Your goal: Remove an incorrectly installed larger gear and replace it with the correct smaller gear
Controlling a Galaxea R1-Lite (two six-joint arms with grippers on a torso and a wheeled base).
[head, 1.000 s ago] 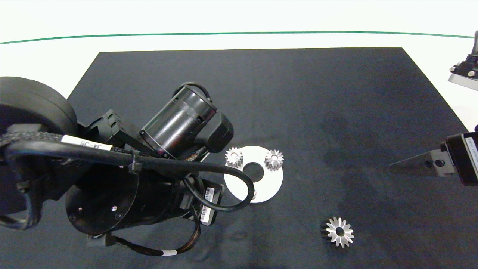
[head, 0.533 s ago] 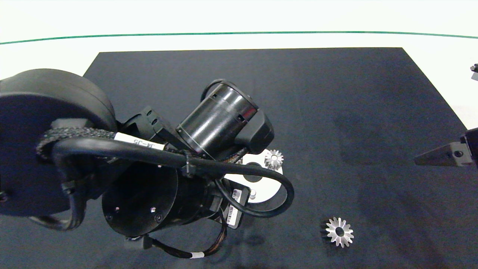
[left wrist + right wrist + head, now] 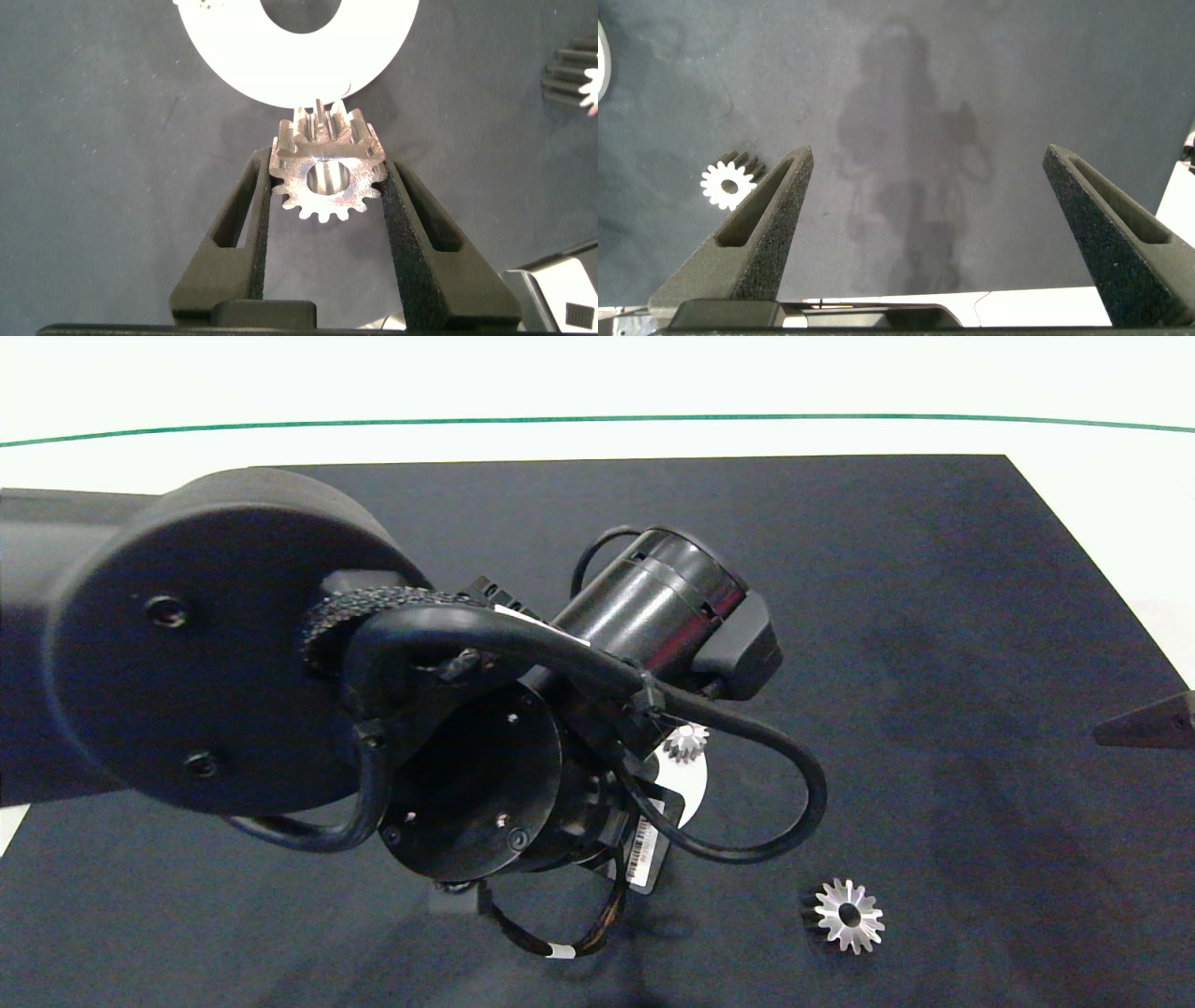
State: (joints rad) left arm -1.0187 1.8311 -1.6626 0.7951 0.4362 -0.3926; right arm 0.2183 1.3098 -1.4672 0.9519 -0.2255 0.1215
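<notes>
Black mat on white table

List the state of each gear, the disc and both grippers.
Left gripper: shut on the smaller gear, near the disc's rim.
Larger gear: lying loose on the mat.
Third gear: seated on the white disc.
Right gripper: open, empty.

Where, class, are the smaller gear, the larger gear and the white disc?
smaller gear (image 3: pixel 327 175), left wrist view: its face by the centre hole.
larger gear (image 3: pixel 849 916), head view: its centre hole.
white disc (image 3: pixel 280 70), left wrist view: its flat rim.
</notes>
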